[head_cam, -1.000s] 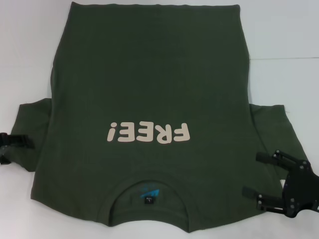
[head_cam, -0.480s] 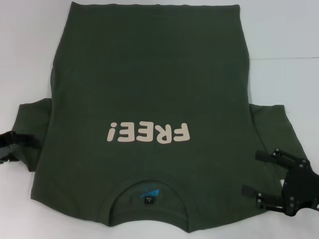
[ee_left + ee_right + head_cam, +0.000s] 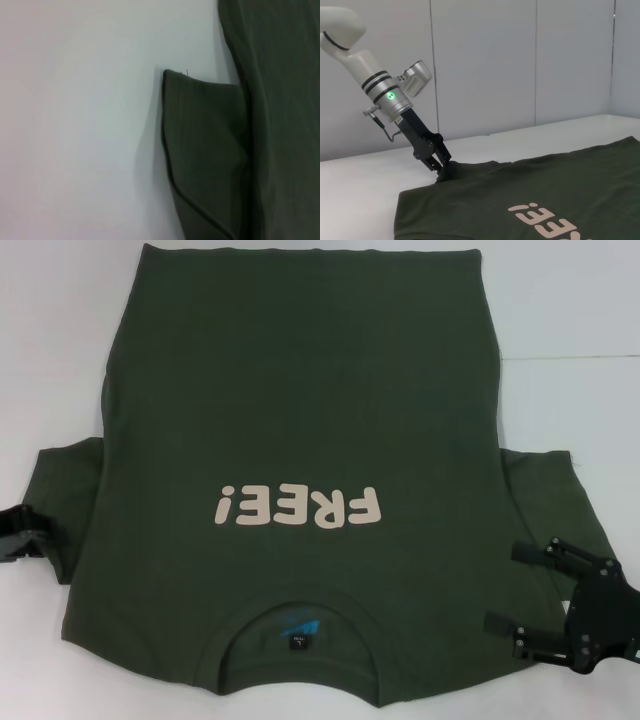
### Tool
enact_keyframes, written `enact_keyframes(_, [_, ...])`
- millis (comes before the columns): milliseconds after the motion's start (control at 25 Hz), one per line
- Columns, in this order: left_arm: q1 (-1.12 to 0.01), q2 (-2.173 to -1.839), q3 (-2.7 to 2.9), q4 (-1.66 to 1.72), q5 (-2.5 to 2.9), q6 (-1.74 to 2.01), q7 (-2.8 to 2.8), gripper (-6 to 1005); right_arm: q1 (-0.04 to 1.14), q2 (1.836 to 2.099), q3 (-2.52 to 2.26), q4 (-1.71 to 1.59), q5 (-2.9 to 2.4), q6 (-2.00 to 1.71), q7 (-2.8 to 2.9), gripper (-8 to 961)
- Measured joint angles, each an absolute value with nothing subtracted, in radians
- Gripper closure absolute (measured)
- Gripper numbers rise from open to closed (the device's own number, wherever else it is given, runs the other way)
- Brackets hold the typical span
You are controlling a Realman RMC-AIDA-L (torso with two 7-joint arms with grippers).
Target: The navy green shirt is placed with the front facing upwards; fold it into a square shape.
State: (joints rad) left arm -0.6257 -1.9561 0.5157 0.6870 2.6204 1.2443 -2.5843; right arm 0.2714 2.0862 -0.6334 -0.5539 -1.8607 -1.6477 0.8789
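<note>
Where one sleeve hem meets table (image 3: pixel 560 320), the left tool sits.

The navy green shirt (image 3: pixel 300 410) carries cream block lettering (image 3: pixel 298 506) across its chest reading "FREE!" (upside down from the head camera, the exclamation mark toward 9 o'clock). In the right wrist view only part of that word (image 3: pixel 545 222) shows, roughly "EE!" reversed. Inside the collar at 6 o'clock sits a small blue and black neck label (image 3: pixel 298 635); its tiny print cannot be read.
</note>
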Motion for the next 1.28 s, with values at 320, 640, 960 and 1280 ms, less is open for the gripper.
enact_keyframes(320, [-0.625, -1.956, 0.515, 0.689, 2.620, 1.240, -2.581, 789, 0.271, 2.086, -0.620, -0.554, -1.861, -1.671, 0.879, 29])
enact_keyframes(640, [-0.625, -1.956, 0.529, 0.691, 2.618, 1.254, -2.568, 935, 0.268, 2.086, -0.607, -0.555, -1.861, -1.683, 0.879, 29])
enact_keyframes(960, [-0.623, -1.954, 0.525, 0.742, 2.611, 1.291, -2.558, 950, 0.268, 2.086, -0.607, -0.555, -1.861, -1.684, 0.879, 29])
enact_keyframes(1280, [-0.621, -1.945, 0.517, 0.828, 2.550, 1.386, -2.550, 955, 0.267, 2.086, -0.607, -0.550, -1.861, -1.684, 0.879, 28])
